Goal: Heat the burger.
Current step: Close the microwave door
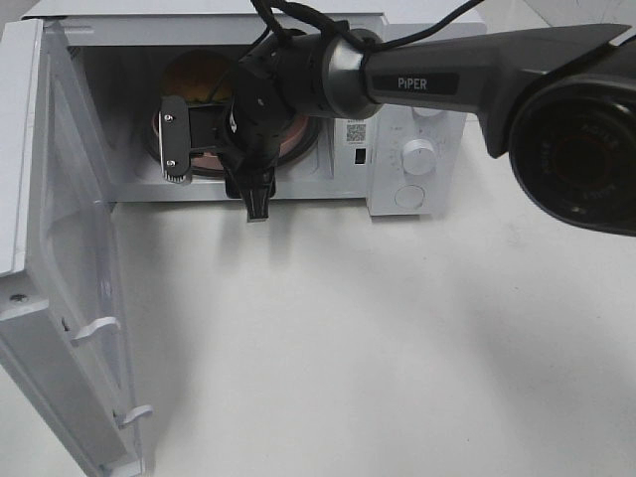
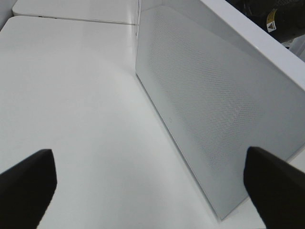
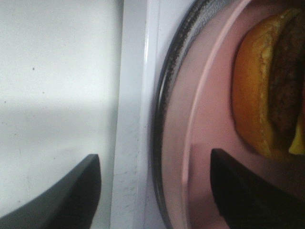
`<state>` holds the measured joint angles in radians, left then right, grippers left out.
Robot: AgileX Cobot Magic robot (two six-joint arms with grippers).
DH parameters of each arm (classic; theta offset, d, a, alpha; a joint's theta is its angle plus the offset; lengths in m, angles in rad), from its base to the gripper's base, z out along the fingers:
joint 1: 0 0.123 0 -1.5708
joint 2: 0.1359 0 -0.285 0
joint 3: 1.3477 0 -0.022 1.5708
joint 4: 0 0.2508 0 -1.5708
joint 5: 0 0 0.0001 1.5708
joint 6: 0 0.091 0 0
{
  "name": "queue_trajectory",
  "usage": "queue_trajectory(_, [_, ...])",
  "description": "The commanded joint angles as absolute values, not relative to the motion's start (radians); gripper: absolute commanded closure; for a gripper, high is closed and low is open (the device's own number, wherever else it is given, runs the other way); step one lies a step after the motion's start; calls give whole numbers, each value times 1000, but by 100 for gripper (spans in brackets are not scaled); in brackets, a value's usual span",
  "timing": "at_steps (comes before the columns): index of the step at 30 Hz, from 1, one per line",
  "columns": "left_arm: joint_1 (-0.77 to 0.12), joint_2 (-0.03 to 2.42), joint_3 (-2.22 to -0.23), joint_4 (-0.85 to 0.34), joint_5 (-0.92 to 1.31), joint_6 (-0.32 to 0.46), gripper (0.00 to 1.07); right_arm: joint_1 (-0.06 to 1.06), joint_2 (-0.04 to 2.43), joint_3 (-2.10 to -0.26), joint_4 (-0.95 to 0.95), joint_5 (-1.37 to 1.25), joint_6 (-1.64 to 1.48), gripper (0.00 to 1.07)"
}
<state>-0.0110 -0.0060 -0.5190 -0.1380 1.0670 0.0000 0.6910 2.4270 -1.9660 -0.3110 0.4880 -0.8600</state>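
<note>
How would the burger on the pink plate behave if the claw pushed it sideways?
The burger shows stacked layers of bun, dark patty and cheese, so a push would probably shift the layers apart. Its bun is rounded, so a pinch may slip off it. The smooth pink plate might let it slide.

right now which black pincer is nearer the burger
The right pincer, open at the round pink plate holding the golden-bun burger; the left pincer faces only the white microwave door.
</note>
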Motion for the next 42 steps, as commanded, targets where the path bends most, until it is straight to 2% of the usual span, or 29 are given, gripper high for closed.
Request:
queue_trajectory(1, [-8,-20,-517,-136,1067,0,7,687,2362,-1883,-317,417,-851,33])
queue_trajectory(5, [-8,-20,-517,-136,1067,0,7,687,2314,-1801,-332,363,-851,30])
queue_trajectory(17, [-8,-20,-517,-136,1067,0,7,687,2154,-1573,-346,254,-836,31])
queue_trajectory(27, [-8,-20,-517,-136,1067,0,7,688,1996,-1381,-351,235,-737,31])
queue_trajectory(33, [-8,-20,-517,-136,1067,0,7,690,1868,-1218,-349,214,-644,25])
queue_trajectory(42, [-8,-20,-517,-136,1067,0,7,690,1693,-1032,-339,229,-503,25])
